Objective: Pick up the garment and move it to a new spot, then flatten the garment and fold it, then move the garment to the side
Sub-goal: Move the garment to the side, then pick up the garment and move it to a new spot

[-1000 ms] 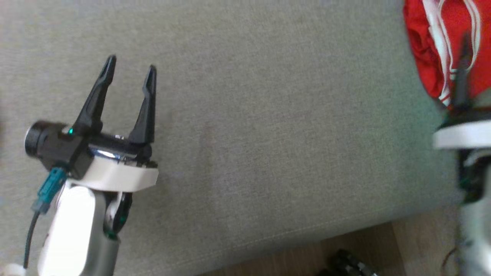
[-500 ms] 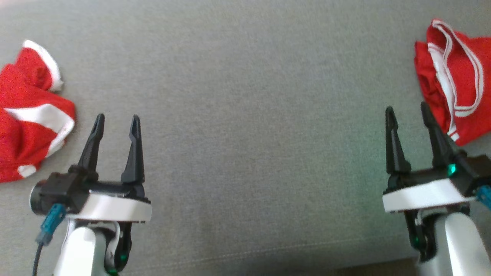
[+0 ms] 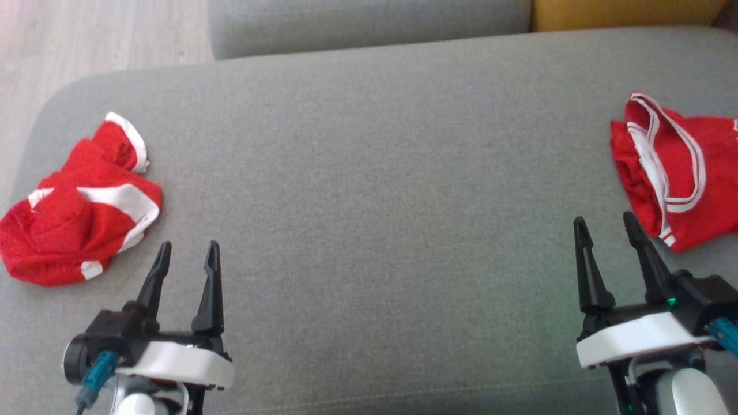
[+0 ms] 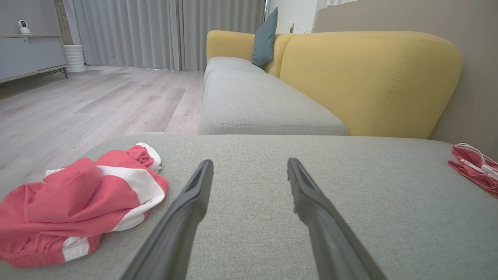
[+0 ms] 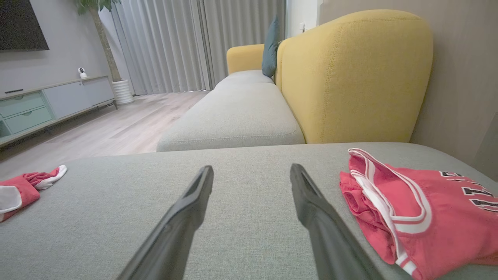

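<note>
While left claw (image 3: 189, 246) and right claw (image 3: 603, 219) gape empty — crumpled garment (image 3: 81, 225) near left, jersey (image 3: 680, 173) near right.

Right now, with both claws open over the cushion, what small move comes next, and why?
Probably ease the left claw left and forward toward the crumpled red garment. The claw is open and empty, that garment lies bunched close by, and the red jersey near the right claw already looks folded.

On the red jersey (image 5: 439, 233) at four o'clock in the right wrist view, black characters are too cropped to read.
</note>
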Robot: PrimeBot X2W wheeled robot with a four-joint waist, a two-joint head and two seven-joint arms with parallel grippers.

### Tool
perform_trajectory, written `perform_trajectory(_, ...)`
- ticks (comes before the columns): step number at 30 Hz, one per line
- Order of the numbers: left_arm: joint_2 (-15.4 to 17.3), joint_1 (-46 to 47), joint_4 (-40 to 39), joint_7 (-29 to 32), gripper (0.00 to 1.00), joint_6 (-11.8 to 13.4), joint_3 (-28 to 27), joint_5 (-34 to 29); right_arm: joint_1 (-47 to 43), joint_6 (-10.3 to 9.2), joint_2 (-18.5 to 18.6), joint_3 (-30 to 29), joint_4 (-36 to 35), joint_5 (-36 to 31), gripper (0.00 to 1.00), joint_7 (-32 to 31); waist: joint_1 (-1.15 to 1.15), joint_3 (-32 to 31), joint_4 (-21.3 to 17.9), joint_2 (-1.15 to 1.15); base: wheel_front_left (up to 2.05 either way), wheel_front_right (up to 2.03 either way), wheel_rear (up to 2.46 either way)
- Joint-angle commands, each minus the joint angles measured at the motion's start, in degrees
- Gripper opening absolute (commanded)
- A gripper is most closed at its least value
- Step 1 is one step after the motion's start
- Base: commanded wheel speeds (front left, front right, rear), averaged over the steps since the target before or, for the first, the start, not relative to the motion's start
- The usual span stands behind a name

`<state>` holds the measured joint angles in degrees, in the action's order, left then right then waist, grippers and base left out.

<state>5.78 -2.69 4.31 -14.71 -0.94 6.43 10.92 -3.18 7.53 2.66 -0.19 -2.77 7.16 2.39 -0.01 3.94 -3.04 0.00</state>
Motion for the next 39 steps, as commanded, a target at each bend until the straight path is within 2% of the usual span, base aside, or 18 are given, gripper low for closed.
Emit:
perform_trajectory(1, 0.3, 1.2, -1.6, -0.3, 1.00, 0.5, -2.3, 0.1, 0.9, -0.04, 0.2, 1.2, -2.2, 0.4, 1.00, -0.5, 0.01, -1.0, 0.1, 0.00, 0.00, 0.00, 0.00)
perform_trajectory(10, 0.2, -0.2, -0.3, -0.3, 1.00, 1.3, -2.0, 0.0, -0.9, -0.04, 0.2, 1.1, -2.5, 1.1, 1.00, -1.7, 0.01, -3.3, 0.4, 0.00, 0.00, 0.00, 0.00)
perform_trajectory(28, 0.6, 0.4, 0.4, -0.3, 1.00, 1.5, -2.0, 0.1, -1.3, -0.04, 0.2, 0.9, -2.8, 1.2, 1.00, -2.2, 0.01, -3.4, 0.8, 0.00, 0.00, 0.00, 0.00)
perform_trajectory(34, 0.4, 1.2, -0.4, -0.3, 1.00, 1.6, -2.4, 0.2, -1.9, -0.04, 0.2, 0.2, -3.8, 0.9, 1.00, -2.7, 0.01, -2.6, 3.9, 0.00, 0.00, 0.00, 0.00)
perform_trajectory(39, 0.1, 2.7, -1.1, -0.3, 1.00, 1.2, -2.5, 0.1, -1.8, -0.04, 0.2, 0.1, -5.5, 0.5, 1.00, -3.4, 0.01, -1.7, 9.3, 0.00, 0.00, 0.00, 0.00)
